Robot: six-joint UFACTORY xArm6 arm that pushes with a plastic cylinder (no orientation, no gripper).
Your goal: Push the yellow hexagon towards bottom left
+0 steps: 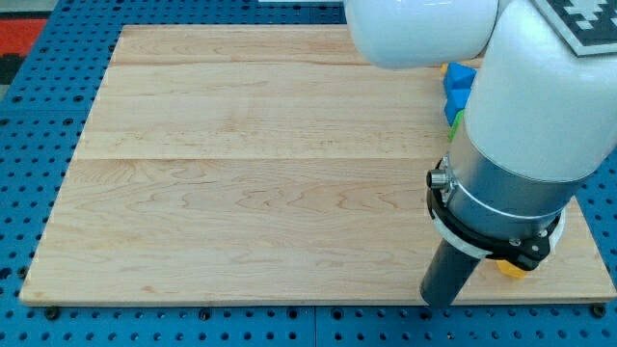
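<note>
A yellow block (512,269) shows only as a small corner near the board's bottom right, under my arm's grey collar; its shape cannot be made out. My dark rod comes down just left of it, and my tip (439,304) sits at the board's bottom edge, a short way to the left of and below the yellow corner. The tip does not touch the block.
A blue block (459,83) lies at the upper right, partly behind my white arm (540,87). A green sliver (453,120) shows just below it. The wooden board (251,164) rests on a blue pegged base.
</note>
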